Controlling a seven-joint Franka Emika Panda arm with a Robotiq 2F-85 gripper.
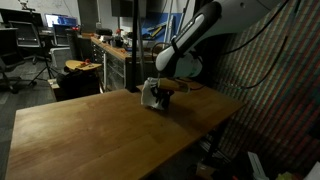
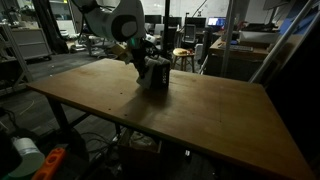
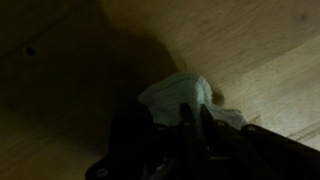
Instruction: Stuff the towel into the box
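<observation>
The black box [image 1: 153, 97] [image 2: 156, 76] stands near the far edge of the wooden table [image 1: 100, 140] [image 2: 200, 110]. In an exterior view a pale bit of the towel [image 1: 147, 91] shows at the box. In the wrist view the towel [image 3: 178, 93] is a bunched grey-white lump on the wood. My gripper [image 3: 195, 112] has its two dark fingers close together and pressed into the cloth. In both exterior views the gripper [image 1: 160, 88] [image 2: 146, 60] is down beside the box. The wrist view is too dark to make out the box.
The room is dim. Behind the table stand a cluttered workbench [image 1: 105, 50] and an office chair [image 1: 30, 45]. A stool [image 2: 182, 58] and desks with monitors [image 2: 200, 25] are beyond the far edge. A patterned wall [image 1: 270, 90] rises close to the arm.
</observation>
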